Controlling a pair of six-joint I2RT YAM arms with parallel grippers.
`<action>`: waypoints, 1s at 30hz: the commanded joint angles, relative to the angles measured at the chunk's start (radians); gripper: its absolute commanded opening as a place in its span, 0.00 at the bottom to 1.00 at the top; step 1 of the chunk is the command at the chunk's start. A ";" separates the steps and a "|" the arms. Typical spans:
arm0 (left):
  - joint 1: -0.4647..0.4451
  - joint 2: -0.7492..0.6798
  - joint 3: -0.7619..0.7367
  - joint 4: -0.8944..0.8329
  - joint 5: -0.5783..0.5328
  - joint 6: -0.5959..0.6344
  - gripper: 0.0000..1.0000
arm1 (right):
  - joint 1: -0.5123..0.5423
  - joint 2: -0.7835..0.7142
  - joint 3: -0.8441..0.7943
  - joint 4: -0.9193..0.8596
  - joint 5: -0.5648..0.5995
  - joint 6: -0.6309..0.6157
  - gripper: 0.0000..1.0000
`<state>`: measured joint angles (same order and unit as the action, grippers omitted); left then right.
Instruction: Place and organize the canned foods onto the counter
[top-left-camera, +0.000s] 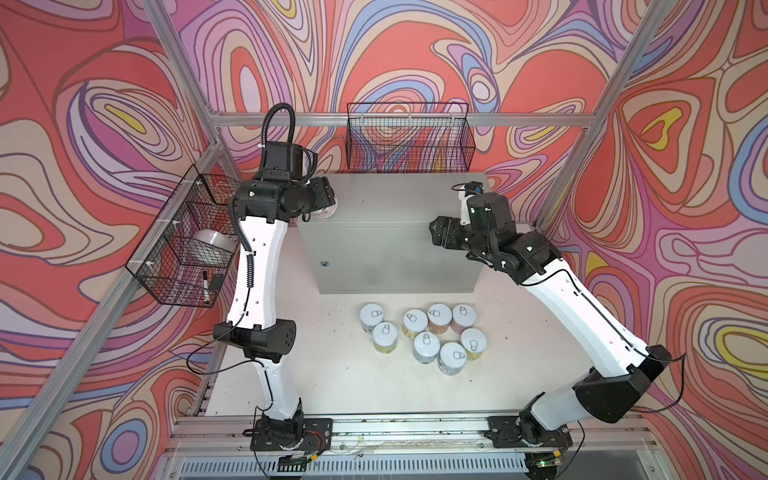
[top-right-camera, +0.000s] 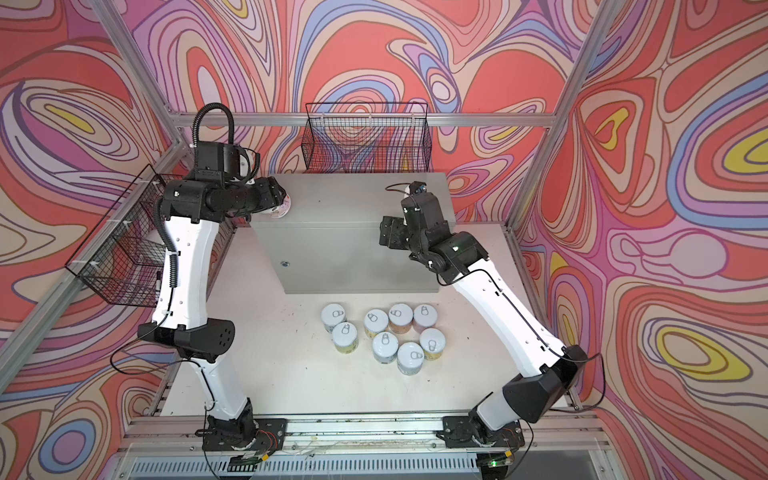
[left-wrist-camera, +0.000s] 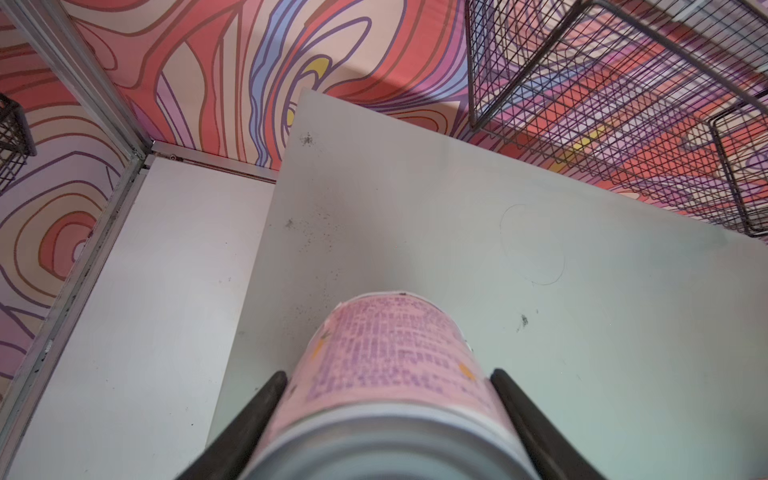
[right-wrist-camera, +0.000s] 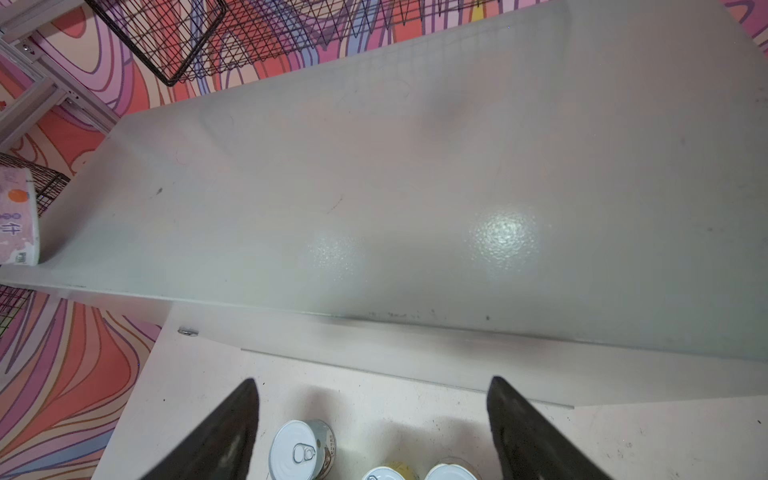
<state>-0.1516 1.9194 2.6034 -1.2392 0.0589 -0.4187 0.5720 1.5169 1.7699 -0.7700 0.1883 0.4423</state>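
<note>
The left gripper (left-wrist-camera: 388, 376) is clamped on a pink-labelled can (left-wrist-camera: 386, 345), one black finger (left-wrist-camera: 266, 399) pressed on each side of the label. In both top views the can (top-left-camera: 326, 212) is at the near left corner of the counter (top-left-camera: 395, 199), a light-grey metal cabinet with a flat top and a small round lock (top-left-camera: 325, 263) on its front. The can is held tilted. Whether it touches the counter top cannot be told.

The right gripper (right-wrist-camera: 372, 395) is spread wide and holds nothing. In a top view it (top-left-camera: 436, 235) hangs over the near right edge of the counter, well apart from the held can, with bare grey top between them.

Eight cans (top-left-camera: 427, 345) stand upright in a loose cluster on the white table (top-left-camera: 332, 374), in front of the counter. Their silvery pull-tab lids face up, and several cans touch their neighbours.

A black wire basket on the back wall (top-left-camera: 409, 139) hangs just behind the counter and looks empty. A divided black wire basket on the left wall (top-left-camera: 166, 257) sits beside the left arm. It holds a white rounded object (top-left-camera: 214, 243) in one compartment and a marker pen (top-left-camera: 205, 286) in the nearest one.
</note>
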 joint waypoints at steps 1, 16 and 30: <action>-0.003 -0.031 0.026 0.017 -0.007 0.011 0.00 | 0.006 0.002 -0.004 0.015 -0.015 0.010 0.88; -0.003 -0.033 0.027 0.012 0.019 0.025 0.00 | 0.006 0.054 0.069 0.008 -0.039 -0.011 0.88; -0.050 -0.302 -0.161 0.071 -0.030 0.061 0.00 | 0.006 0.003 0.030 0.003 -0.048 -0.024 0.88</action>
<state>-0.2016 1.7302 2.4527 -1.2144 0.0532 -0.3862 0.5720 1.5581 1.8172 -0.7696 0.1474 0.4305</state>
